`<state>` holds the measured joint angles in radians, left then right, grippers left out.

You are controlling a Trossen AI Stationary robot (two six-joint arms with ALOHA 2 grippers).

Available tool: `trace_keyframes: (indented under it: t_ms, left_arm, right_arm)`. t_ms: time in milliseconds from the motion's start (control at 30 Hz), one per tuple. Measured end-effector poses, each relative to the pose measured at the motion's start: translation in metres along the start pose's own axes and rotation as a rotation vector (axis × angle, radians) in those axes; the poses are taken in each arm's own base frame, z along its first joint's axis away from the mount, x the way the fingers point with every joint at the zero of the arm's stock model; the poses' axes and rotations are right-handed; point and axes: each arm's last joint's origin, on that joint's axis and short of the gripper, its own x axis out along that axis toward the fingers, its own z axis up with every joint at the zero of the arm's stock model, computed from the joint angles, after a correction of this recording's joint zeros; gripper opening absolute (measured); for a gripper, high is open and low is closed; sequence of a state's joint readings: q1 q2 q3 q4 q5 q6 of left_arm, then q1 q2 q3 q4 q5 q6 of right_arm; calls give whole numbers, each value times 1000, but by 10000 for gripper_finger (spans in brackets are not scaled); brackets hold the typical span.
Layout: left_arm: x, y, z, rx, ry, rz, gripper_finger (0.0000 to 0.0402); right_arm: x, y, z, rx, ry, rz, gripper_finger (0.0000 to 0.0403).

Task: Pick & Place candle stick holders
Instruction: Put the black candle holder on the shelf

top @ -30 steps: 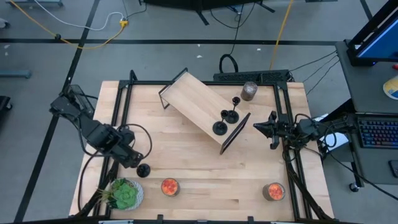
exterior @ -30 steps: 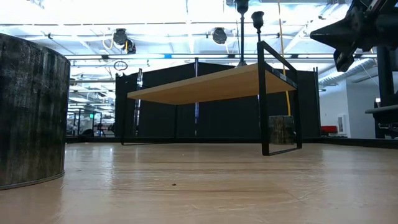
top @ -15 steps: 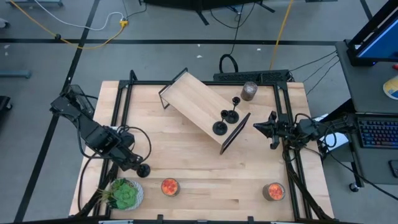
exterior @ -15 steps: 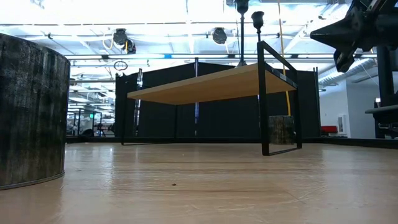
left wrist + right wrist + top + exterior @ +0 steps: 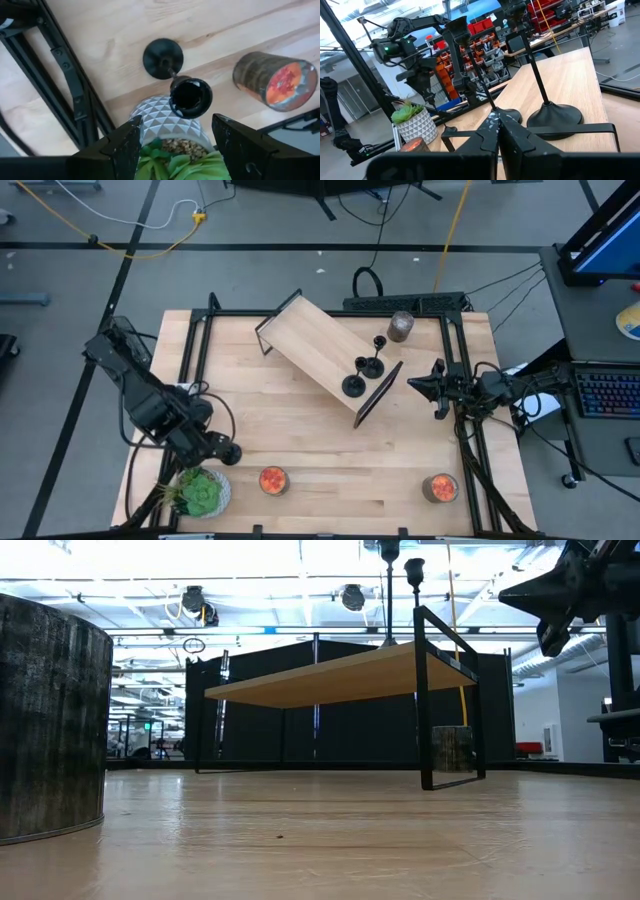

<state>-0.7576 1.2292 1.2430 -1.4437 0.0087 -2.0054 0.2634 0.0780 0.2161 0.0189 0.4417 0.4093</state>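
Observation:
One black candle stick holder (image 5: 232,451) stands upright on its round base (image 5: 162,58) on the table near the front left; its cup top (image 5: 190,96) faces my wrist camera. My left gripper (image 5: 213,448) (image 5: 177,124) is open, and the cup is just ahead of the gap between its fingers, untouched. Two more holders (image 5: 353,385) (image 5: 374,363) stand on their bases on the wooden shelf (image 5: 320,350); their tops show in the low view (image 5: 388,550) (image 5: 414,570). My right gripper (image 5: 415,387) (image 5: 497,132) is shut and empty at the table's right side.
A green plant in a white patterned pot (image 5: 200,492) stands right by the left gripper. Two jars with orange-red tops (image 5: 272,480) (image 5: 440,487) stand along the near edge. A grey jar (image 5: 401,326) stands at the back. A black frame rail (image 5: 75,85) runs along the left.
My left gripper has gone toward the table's near edge and now hangs above the front-left holder. The holder has stayed where it was.

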Motion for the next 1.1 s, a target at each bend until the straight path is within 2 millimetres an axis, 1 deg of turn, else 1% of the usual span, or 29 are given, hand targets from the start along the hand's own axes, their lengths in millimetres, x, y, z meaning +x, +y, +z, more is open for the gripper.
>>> trace_keyframes:
  t_ms: [200, 367, 667, 800, 867, 1000, 1100]
  left_arm:
    - [6, -9, -4, -5, -50, -38, 246]
    - [12, -13, -7, -2, -79, -16, 254]
    - [15, -11, -13, -22, -101, 8, 326]
    - [15, -10, -11, -9, -129, 14, 346]
    - [17, -8, -10, -6, -139, 30, 348]
    - [28, -6, -8, -12, -144, 67, 345]
    - [36, -6, -8, -20, -141, 61, 342]
  right_arm:
    - [0, 0, 0, 1, 0, -1, 0]
    - [0, 0, 0, 16, -1, -1, 0]
    - [0, 0, 1, 21, -8, 2, 0]
    - [0, 0, 1, 21, -8, 2, 0]
    - [0, 0, 1, 21, -8, 2, 0]
    - [0, 0, 1, 23, -8, 2, 0]
    - [0, 0, 1, 28, -9, 2, 0]
